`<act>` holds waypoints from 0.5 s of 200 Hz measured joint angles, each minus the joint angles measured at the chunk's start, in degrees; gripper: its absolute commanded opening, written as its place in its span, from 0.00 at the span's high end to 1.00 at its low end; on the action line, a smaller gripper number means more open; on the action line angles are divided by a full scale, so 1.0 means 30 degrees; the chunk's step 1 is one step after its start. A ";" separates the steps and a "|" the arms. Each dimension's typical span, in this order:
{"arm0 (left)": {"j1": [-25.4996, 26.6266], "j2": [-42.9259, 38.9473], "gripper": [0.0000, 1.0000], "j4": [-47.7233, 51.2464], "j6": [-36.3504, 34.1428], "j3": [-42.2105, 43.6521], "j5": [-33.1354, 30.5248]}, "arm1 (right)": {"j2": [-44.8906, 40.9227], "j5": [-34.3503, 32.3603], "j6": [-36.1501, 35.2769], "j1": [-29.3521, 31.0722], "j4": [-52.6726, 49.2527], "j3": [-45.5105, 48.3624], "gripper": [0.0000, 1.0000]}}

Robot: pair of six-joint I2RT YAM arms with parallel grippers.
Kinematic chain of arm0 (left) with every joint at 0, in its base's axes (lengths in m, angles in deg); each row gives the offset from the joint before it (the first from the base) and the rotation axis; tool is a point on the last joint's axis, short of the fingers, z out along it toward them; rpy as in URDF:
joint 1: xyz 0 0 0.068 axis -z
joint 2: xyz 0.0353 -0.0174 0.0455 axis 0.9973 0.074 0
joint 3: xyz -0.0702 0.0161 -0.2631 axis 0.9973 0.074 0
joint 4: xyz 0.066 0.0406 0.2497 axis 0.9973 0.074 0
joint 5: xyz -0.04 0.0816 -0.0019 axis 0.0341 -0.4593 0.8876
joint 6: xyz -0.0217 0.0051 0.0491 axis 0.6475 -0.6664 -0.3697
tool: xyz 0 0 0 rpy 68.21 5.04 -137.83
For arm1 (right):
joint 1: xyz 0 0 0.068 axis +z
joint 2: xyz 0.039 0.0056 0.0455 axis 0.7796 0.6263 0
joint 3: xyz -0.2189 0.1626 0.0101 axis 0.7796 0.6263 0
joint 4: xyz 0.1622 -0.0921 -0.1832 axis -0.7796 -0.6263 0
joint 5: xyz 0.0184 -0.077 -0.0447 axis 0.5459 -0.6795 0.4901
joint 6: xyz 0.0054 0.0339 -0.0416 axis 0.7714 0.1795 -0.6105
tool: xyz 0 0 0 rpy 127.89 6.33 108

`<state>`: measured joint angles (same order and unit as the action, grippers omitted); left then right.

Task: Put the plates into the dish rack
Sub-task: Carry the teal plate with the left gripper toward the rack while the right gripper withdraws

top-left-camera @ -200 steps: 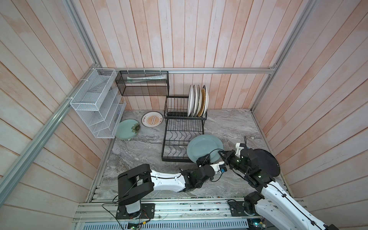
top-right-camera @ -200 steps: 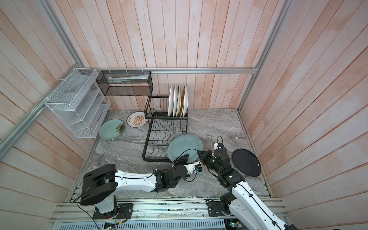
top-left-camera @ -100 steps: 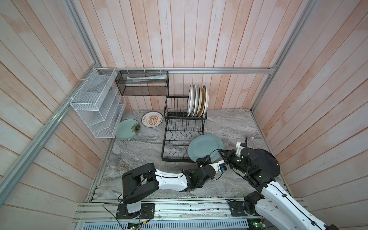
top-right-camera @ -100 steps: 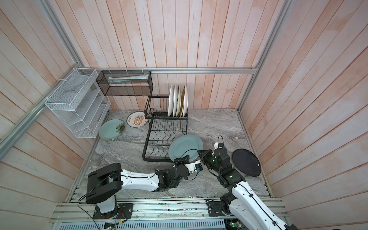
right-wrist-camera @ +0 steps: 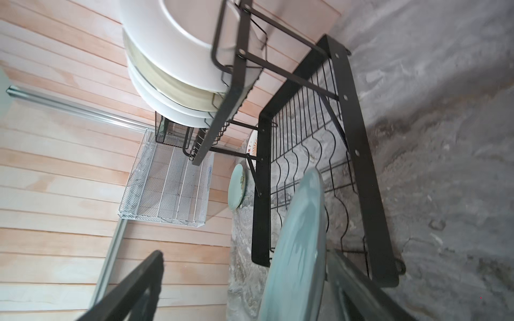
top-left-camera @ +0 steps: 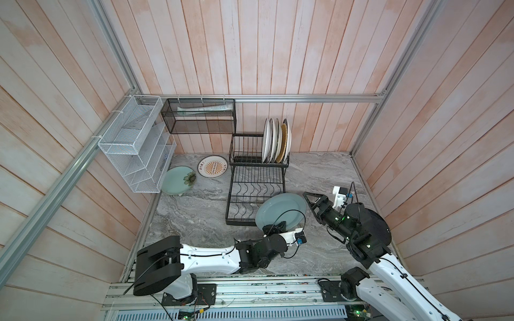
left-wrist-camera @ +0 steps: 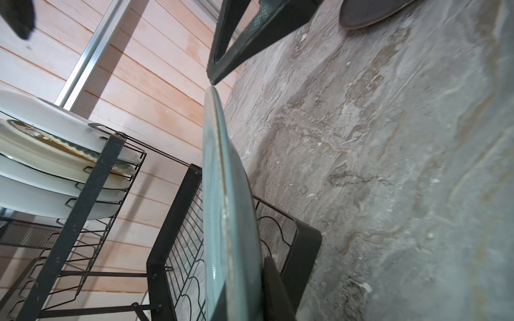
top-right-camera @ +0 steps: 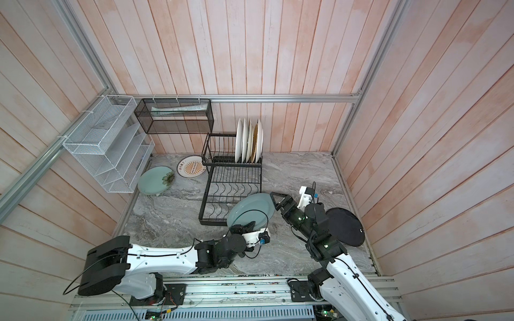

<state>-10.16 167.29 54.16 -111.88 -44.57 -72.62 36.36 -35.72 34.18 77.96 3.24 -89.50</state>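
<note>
My left claw (top-left-camera: 274, 228) pinched the near rim of the grey-blue plate (top-left-camera: 281, 209), tilted over the near corner of the dish rack (top-left-camera: 257, 180); my right claw (top-left-camera: 309, 200) gaped wide beside its far rim; best, I judged: seat it upright between 2 wavy wires (top-left-camera: 244, 191) before release.

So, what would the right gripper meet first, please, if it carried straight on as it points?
Probably the grey-blue plate: in the wrist view its rim sits between the open jaws of the right gripper, with the dish rack beyond.
</note>
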 measured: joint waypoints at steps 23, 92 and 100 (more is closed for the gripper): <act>0.0328 -0.2310 1.00 0.2441 0.1392 0.0109 0.1304 | -0.0488 -0.0430 -0.1610 0.0000 -0.0007 -0.0998 0.02; 0.0525 -0.9296 1.00 0.9632 0.5610 0.0087 0.5821 | -0.1523 -0.0984 -0.4983 0.0000 -0.0131 -0.1625 0.02; 0.0525 -1.0025 1.00 1.0200 0.5952 0.0051 0.6215 | -0.1654 -0.0976 -0.5166 0.0000 -0.0124 -0.1596 0.02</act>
<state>-8.59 137.21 84.76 -94.02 -44.42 -53.98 31.40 -38.65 18.68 77.96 2.87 -94.28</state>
